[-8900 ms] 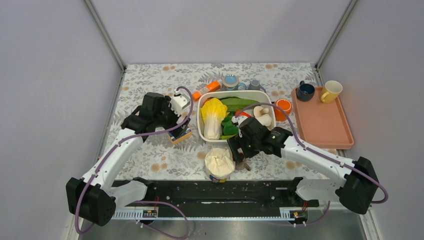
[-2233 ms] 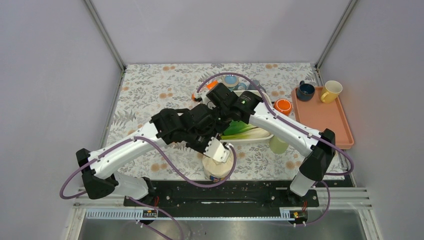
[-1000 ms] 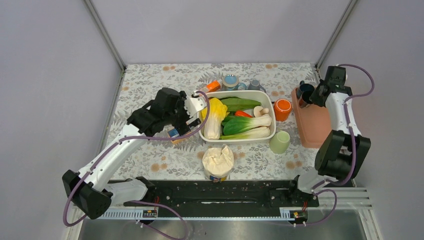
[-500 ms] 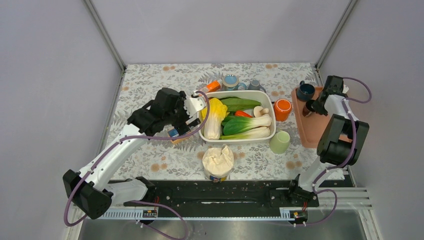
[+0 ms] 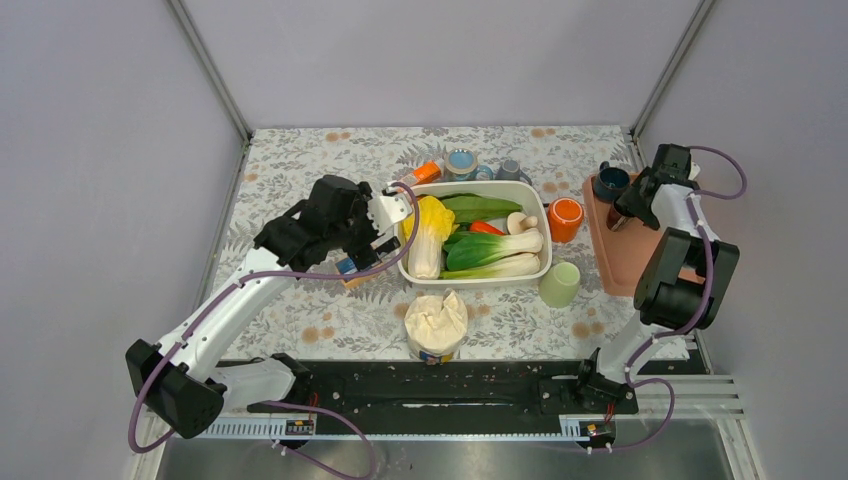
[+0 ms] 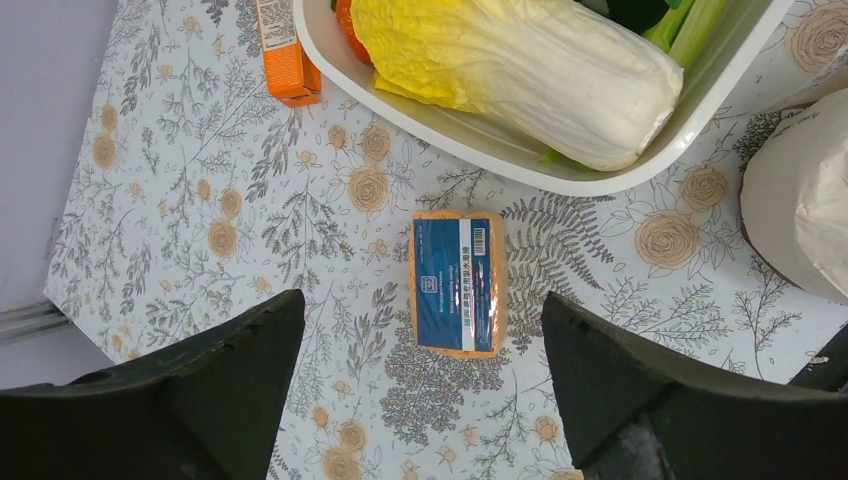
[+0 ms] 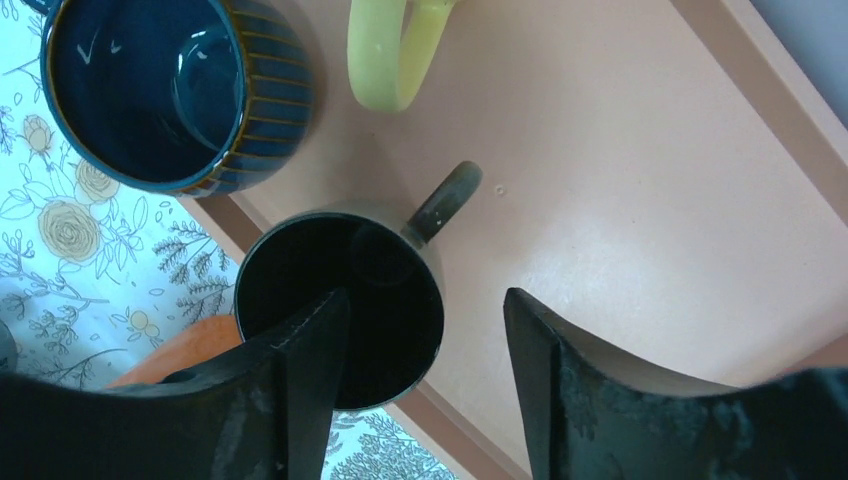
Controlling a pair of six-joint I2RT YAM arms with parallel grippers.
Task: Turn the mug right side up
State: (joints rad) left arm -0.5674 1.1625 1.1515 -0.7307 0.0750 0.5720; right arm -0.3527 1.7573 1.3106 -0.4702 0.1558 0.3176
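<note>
A dark mug [image 7: 385, 290] stands mouth up at the left edge of the pink tray [image 7: 640, 200], its handle pointing to the tray's middle. My right gripper [image 7: 425, 300] hangs open just above it. One finger crosses the mug's mouth and the other is over bare tray, and neither grips it. In the top view the mug [image 5: 617, 221] shows as a small dark shape below my right gripper [image 5: 633, 200]. My left gripper [image 6: 422, 330] is open over a blue and orange packet [image 6: 457, 283] and holds nothing.
A blue mug [image 7: 170, 90] and a yellow mug's handle [image 7: 390, 60] share the tray. A white tub [image 5: 535, 190] of vegetables fills the middle. Around it stand an orange cup [image 5: 566, 213], a green cup [image 5: 560, 283], a cream bag [image 5: 437, 322] and an orange carton [image 6: 283, 50].
My right gripper has closed and is opening again, and the dark mug now stands free on the tray. The right wrist moved a long way. The left arm has moved only a little.
</note>
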